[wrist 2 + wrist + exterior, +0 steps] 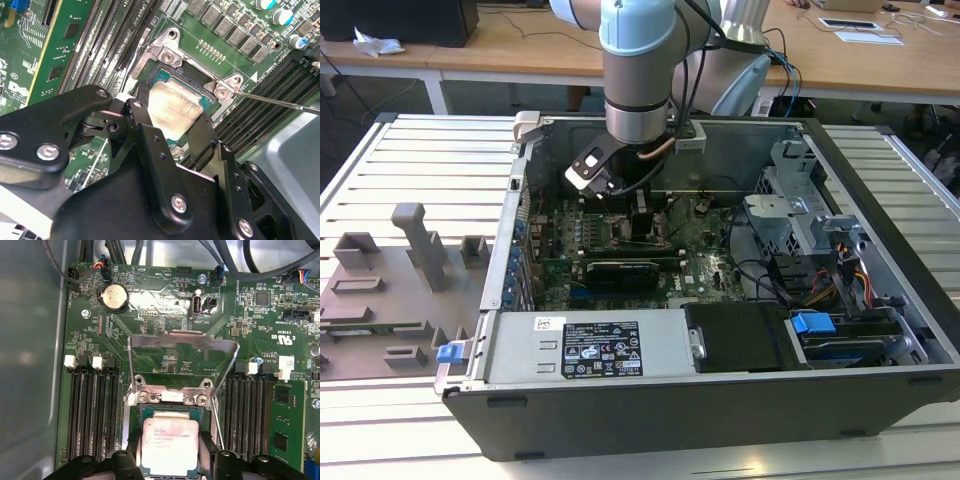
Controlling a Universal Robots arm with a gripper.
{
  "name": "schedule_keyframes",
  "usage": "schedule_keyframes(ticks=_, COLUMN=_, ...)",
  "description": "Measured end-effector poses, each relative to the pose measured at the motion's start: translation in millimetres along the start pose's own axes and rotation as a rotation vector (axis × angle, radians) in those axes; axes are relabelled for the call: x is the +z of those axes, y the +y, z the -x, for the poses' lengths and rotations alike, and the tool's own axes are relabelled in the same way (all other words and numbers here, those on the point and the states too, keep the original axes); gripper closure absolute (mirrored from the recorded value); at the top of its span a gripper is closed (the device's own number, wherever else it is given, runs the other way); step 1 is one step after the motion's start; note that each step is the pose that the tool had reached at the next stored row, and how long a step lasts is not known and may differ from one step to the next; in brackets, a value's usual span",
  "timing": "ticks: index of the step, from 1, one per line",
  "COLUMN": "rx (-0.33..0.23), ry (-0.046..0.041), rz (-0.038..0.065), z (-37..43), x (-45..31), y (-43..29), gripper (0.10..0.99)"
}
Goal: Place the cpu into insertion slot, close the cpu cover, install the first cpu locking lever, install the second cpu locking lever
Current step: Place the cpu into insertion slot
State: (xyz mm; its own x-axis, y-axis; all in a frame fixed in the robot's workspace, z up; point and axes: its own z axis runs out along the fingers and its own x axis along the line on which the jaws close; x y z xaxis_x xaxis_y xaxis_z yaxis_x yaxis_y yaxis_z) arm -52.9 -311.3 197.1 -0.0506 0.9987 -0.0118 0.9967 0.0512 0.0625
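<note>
**Cpu in the slot, cover up**

The black, bolted end effector (172,120) reaches down into the open dark-metal case (620,410) on the ribbed grey tabletop (420,160). Its matt fingers (201,142) press two opposite edges of the cpu (170,442), grasping it. The cpu is a flat square with a dull silver top and a thin green rim; being square, it has no long axis. It lies level, metal side up, and sits inside the dark frame of the slot (172,74) with its edges square to that frame. Long black memory slots (95,415) run parallel to its gripped edges on both sides, on the green board (82,347). The cover (182,338), a thin bare-metal frame with a big square window, stands tilted up from its hinge on the slot's side away from the end effector. A thin wire lever (280,101) slants off beside the slot.
</note>
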Motion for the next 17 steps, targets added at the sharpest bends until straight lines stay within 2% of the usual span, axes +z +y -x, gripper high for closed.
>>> schedule_keyframes(ticks=3, rx=0.000, ry=0.0007, rz=0.001, z=-0.1, x=0.3, y=0.1, gripper=0.533)
schedule_keyframes(ticks=4, rx=0.000, ry=0.0002, rz=0.000, z=0.0, x=0.1, y=0.0, gripper=0.467)
schedule_keyframes(ticks=6, rx=0.000, ry=0.0000, rz=0.000, z=0.0, x=-0.1, y=0.0, gripper=0.467)
schedule_keyframes(ticks=14, rx=0.000, ry=0.0002, rz=0.000, z=-0.7, x=-12.2, y=0.9, gripper=0.467)
schedule_keyframes(ticks=16, rx=0.000, ry=0.0002, rz=0.000, z=-0.6, x=-16.1, y=1.1, gripper=0.482)
schedule_keyframes(ticks=17, rx=0.000, ry=0.0002, rz=0.000, z=-0.6, x=-20.2, y=1.3, gripper=0.549)
